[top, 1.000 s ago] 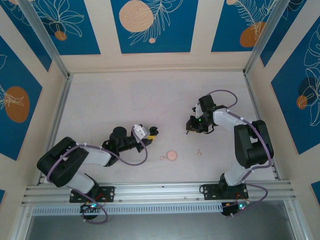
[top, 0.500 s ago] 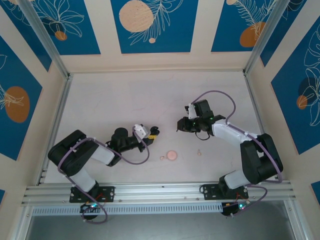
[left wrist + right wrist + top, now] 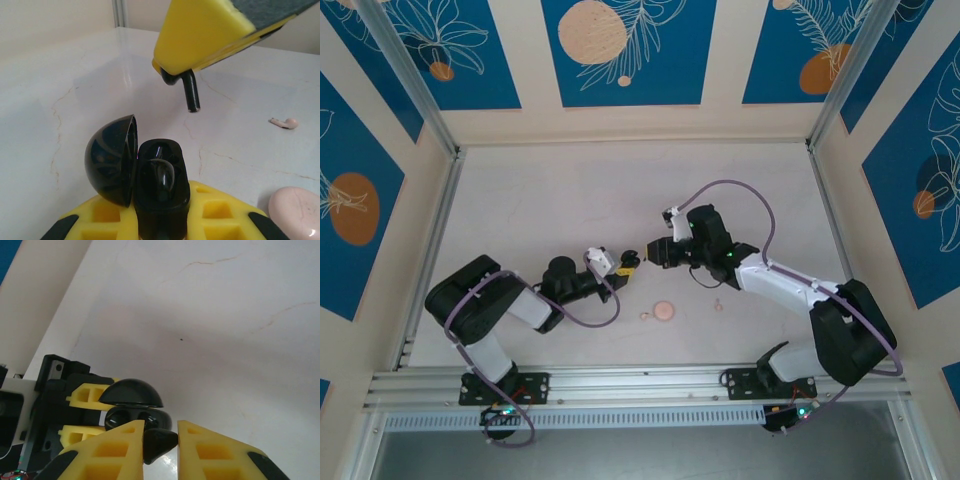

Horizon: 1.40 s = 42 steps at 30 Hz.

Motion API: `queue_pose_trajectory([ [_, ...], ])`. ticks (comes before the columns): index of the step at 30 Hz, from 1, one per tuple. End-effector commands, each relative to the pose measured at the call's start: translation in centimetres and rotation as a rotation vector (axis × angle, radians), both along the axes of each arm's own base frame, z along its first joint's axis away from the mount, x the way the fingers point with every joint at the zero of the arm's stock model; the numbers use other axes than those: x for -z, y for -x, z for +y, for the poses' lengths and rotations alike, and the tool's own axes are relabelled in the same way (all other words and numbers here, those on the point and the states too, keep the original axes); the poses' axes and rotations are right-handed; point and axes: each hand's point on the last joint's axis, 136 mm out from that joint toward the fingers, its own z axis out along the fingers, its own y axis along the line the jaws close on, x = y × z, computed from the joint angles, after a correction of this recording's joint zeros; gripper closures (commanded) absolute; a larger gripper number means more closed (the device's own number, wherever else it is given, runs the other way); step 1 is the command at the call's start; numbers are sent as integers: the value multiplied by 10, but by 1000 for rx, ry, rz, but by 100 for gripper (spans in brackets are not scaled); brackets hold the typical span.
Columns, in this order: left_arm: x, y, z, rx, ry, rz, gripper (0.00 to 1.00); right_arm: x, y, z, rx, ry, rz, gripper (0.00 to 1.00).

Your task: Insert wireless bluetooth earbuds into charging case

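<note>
The black earbud [image 3: 190, 95] is pinched between the fingers of the right gripper [image 3: 161, 439], its stem sticking out below them, long axis almost upright, tip pointing down, near the open black charging case [image 3: 159, 192] but apart from it. This case sits clamped between the fingers of the left gripper [image 3: 626, 266], its lid [image 3: 112, 160] standing open at their left. Right of these fingers, on the table [image 3: 75, 75], lie a pale pink disc [image 3: 295, 210] and, farther, a pale pink earbud [image 3: 285, 122].

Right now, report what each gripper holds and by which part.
Left gripper grips the open black charging case by its lower body, lid free. Right gripper pinches a black earbud by its head, stem hanging free.
</note>
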Motion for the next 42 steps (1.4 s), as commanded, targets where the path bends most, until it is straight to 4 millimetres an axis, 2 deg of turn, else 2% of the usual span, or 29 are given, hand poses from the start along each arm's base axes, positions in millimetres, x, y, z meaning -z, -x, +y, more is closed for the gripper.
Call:
queue_pose_trajectory([
  [1, -12, 2, -7, 23, 45, -25, 92, -9, 1, 3, -2, -20, -69, 80],
  [10, -14, 3, -7, 25, 52, -28, 92, -9, 0, 15, -27, -18, -96, 80],
  [28, -19, 6, -8, 38, 66, -31, 92, 2, -5, 22, -29, 33, -108, 80],
  [42, -22, 6, -8, 41, 74, -34, 92, -6, -7, 20, -14, 47, -166, 80],
])
